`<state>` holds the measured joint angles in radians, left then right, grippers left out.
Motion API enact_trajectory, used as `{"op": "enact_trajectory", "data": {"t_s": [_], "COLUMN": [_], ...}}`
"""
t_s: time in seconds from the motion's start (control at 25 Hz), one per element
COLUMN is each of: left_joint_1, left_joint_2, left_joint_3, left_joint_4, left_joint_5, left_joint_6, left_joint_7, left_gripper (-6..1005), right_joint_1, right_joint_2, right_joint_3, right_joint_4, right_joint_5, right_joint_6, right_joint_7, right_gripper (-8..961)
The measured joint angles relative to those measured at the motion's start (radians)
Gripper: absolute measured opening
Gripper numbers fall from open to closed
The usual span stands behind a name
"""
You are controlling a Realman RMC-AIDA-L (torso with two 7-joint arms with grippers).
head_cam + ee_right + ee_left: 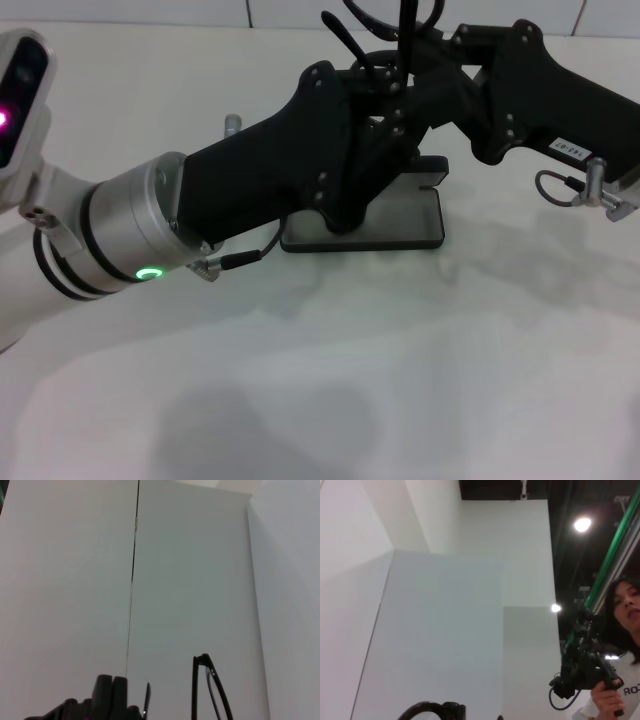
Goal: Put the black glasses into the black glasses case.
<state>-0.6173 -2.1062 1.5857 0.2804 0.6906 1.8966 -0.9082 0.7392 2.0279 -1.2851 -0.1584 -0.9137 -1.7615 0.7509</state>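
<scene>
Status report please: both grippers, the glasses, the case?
Left gripper and right gripper meet above open black glasses case. Black glasses held up between them. Which gripper grips: unclear.

Two black-shelled arms on silver wrists
Left arm (150,235) (centre-left of frame) has a green ring light; right arm (545,95) has a white label, grey cable.

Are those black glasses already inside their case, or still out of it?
Out. The black glasses are held up between both arms' tools, above the black glasses case, which lies open on the table with its grey lining showing.
</scene>
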Motion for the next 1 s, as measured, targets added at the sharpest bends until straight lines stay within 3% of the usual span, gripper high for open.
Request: {"op": "enact_trajectory", "data": {"t_s": [1.0], "left_joint_1": [0.001], "left_joint_2": [0.002], "left_joint_3": [0.002], "left_joint_4": [-0.003], "left_joint_5": [-0.030], "left_joint_6": [-0.074], "left_joint_7": [-0.015], "left_gripper": [40], "right_joint_1": [0.015], "right_joint_2": [0.000], "right_joint_3": [-0.052], "right_joint_4": [-0.013], "right_joint_5": [-0.001], "right_joint_6": [0.040], "right_joint_7": [-0.001], "right_gripper": [89]}}
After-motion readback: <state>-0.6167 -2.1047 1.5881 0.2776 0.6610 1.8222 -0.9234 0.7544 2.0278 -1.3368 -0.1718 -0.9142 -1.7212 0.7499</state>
